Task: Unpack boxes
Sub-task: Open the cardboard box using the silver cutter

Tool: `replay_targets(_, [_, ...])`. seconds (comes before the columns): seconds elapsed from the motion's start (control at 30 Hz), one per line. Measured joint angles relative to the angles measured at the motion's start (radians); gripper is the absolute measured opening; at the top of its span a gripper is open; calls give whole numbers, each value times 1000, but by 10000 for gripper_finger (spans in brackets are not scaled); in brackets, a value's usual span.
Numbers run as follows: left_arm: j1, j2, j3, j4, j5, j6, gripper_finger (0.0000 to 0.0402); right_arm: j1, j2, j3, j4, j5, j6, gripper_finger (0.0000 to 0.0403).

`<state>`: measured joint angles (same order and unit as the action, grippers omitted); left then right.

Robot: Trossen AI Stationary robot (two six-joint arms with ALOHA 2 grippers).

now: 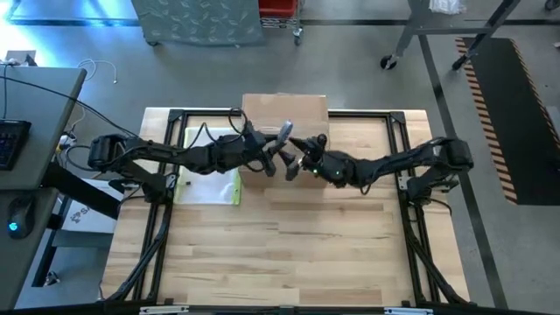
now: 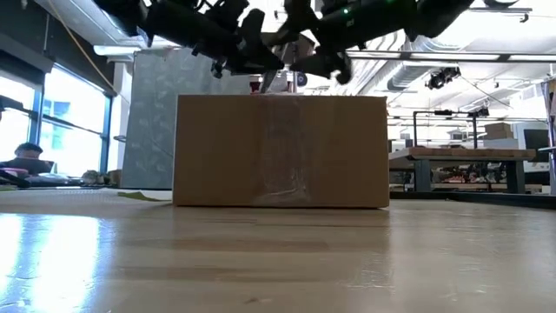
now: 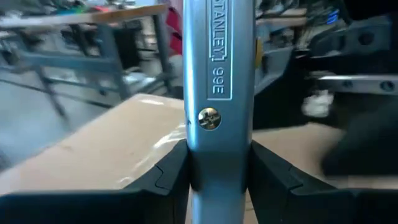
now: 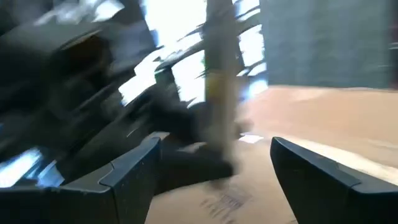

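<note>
The brown cardboard box (image 1: 284,114) (image 2: 282,152) stands on its base at the table's far middle, clear tape running down its near face. Just above its near top edge my left gripper (image 1: 273,160) (image 3: 217,177) is shut on a grey metal utility knife (image 1: 285,136) (image 3: 217,74). My right gripper (image 1: 302,156) (image 4: 214,168) faces it from the right, open. The knife (image 4: 221,93) stands ahead of the gap between the right fingers, and they do not touch it. My left gripper pinches the knife's grey handle (image 3: 217,158) between its two fingers, just below the handle's screw. The fingers come about level from the table's left and lie across the knife. The knife stands on end in the hold, lifted clear of the table above the box.
A flat clear sleeve with a yellow edge (image 1: 213,179) lies on the table left of the box, under the left arm. Black frame rails (image 1: 166,219) run along the table's sides. The near half of the wooden table (image 1: 280,254) is bare. A desk with a keyboard (image 1: 13,140) stands at the left.
</note>
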<state>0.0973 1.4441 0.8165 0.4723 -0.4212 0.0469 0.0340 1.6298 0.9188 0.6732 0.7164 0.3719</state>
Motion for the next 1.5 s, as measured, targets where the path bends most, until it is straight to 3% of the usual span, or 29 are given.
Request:
replay_targets(0.07, [-23, 0, 0, 2, -31, 24, 105, 0, 10, 0, 45, 40, -14, 281])
replay_targets(0.2, [-64, 3, 0, 31, -84, 29, 105, -30, 9, 2, 109, -45, -58, 246])
replay_targets(0.3, [-96, 4, 0, 45, -129, 25, 105, -51, 9, 2, 137, -126, -88, 194])
replay_targets(0.43, [-107, 5, 0, 42, -169, 53, 105, -70, -1, 3, 134, -195, -143, 78])
replay_targets(0.53, [-96, -18, 0, -19, -162, 62, 116, -105, -18, 8, 77, -264, -182, 69])
replay_targets(0.63, [-53, -99, 7, -150, -76, 26, 199, -182, -66, 39, -79, -376, -195, 64])
replay_targets(0.73, [35, -205, 32, -279, 112, -18, 276, -258, -108, 102, -266, -504, -210, 64])
replay_targets(0.87, [154, -294, 33, -298, 325, -19, 319, -315, -112, 182, -496, -732, -320, 64])
replay_targets(1.0, [238, -291, 33, -233, 506, -31, 316, -322, -102, 214, -515, -940, -430, 64])
replay_targets(1.1, [247, -245, 33, -138, 633, -82, 304, -305, -98, 214, -514, -958, -424, 64])
replay_targets(1.3, [196, -124, 33, 29, 635, -127, 284, -269, -98, 214, -498, -952, -442, 64])
replay_targets(1.5, [173, -67, 58, 48, 637, -155, 238, -271, -98, 214, -496, -948, -478, 64])
